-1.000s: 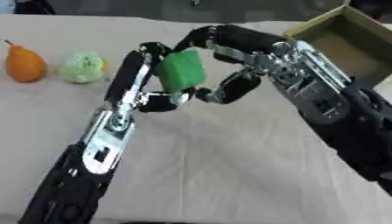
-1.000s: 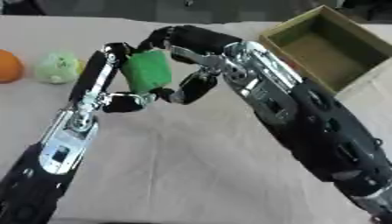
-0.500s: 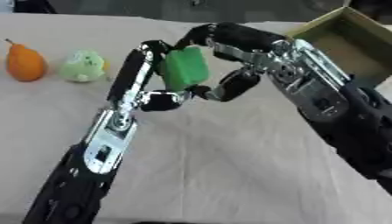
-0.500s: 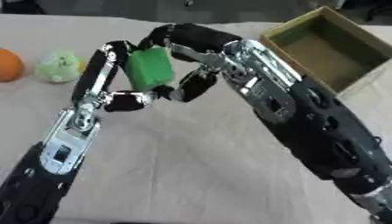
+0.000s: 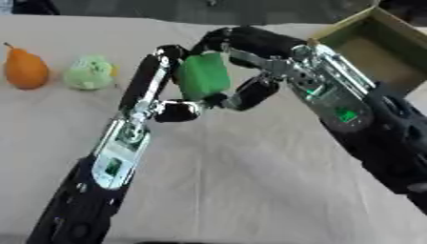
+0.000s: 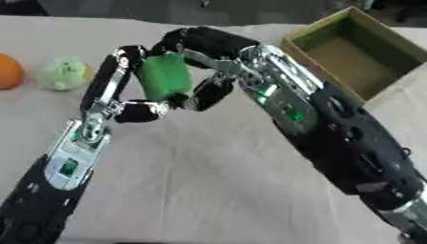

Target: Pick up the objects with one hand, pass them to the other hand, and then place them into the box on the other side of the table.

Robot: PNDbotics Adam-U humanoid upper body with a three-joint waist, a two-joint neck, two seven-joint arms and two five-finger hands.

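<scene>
Two hands are meeting over the middle of the table (image 5: 250, 181), and the bare cloth nearest the camera, across the whole lower part of the frame, is carrying only the forearms. The left hand (image 5: 158, 86), coming up from the lower left, is curling its fingers and thumb around a green block (image 5: 203, 77) held off the table just above centre, while the right hand (image 5: 242, 52), reaching in from the lower right, is wrapping its own curled fingers over the top and right side of the same block, so both are gripping it at once. That is reading as the handover step, midway through: the next move is calling for the left hand to let go and draw back toward the lower left, so that the right hand alone is carrying the block. From there the route to the cardboard box (image 6: 359, 52) in the upper right is looking open, though its near wall is standing up and the block will need to clear that rim. Farther back, in the upper left, a pale green object (image 5: 89, 72) and an orange pear (image 5: 25, 69) are waiting near each other, well apart from the hands.
</scene>
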